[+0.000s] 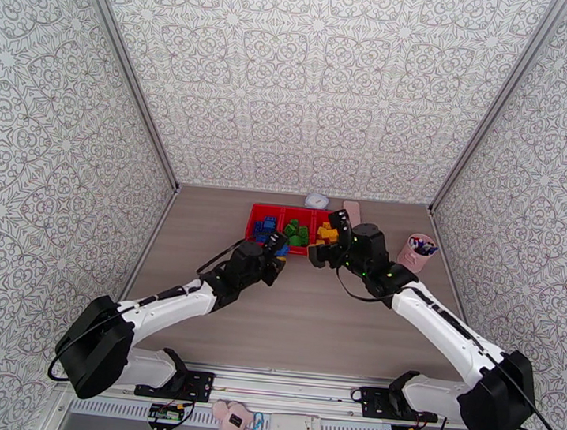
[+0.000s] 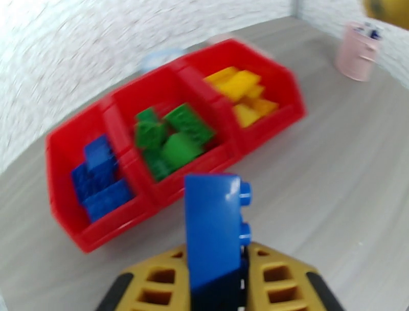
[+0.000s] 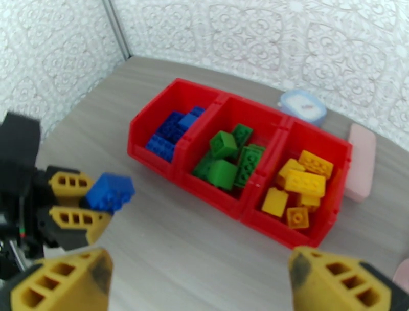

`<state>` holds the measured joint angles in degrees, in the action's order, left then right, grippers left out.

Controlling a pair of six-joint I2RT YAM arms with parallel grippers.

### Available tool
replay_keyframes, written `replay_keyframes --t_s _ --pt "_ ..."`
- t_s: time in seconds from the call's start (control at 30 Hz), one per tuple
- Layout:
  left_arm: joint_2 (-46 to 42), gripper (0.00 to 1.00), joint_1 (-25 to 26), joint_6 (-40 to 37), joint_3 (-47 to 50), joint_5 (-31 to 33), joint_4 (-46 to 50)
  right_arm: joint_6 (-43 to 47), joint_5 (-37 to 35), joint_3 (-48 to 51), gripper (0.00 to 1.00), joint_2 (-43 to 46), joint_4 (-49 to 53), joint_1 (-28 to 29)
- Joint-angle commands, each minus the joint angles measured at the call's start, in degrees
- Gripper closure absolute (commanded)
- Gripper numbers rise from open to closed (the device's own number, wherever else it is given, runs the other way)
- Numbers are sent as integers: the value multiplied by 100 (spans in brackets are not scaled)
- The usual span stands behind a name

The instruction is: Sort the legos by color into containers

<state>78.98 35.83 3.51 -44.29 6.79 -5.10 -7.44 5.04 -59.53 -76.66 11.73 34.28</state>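
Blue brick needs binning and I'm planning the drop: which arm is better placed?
Left. The left tool grips the blue brick near the blue-brick bin; the right tool is open, empty.

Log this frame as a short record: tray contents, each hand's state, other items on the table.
tray: red, three joined bins
left bin: blue legos
middle bin: green legos
right bin: yellow legos
left hand: shut on a blue lego, near the tray's front
right hand: open, empty
other items: pink cup, pink case, blue-rimmed white object behind tray
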Motion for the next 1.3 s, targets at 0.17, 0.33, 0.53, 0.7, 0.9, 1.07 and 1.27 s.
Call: replay_keyframes --t_s 0.17,0.33,0.53,0.7,0.9,1.07,1.27 --pt "988 89 -763 1196 -1453 514 1695 164 147 -516 5 -613 -423 558" --pt "1631 89 -1043 1255 -2180 455 2025 55 185 -608 5 -786 -544 706" --pt "2551 88 -1205 1184 -3283 403 2571 -47 186 -557 5 -802 -575 746" --pt "3184 88 -1297 1084 -3930 353 2601 -54 112 -442 5 -704 -564 746" --pt "3545 74 -1368 959 -4344 120 2390 -38 6 -339 5 -578 -497 747" --pt "3132 40 -1333 845 -3880 -53 1573 -29 -89 -305 5 -452 -490 747" --pt "2010 11 -1183 566 -2716 14 468 -66 -459 39 4 -100 -905 747"
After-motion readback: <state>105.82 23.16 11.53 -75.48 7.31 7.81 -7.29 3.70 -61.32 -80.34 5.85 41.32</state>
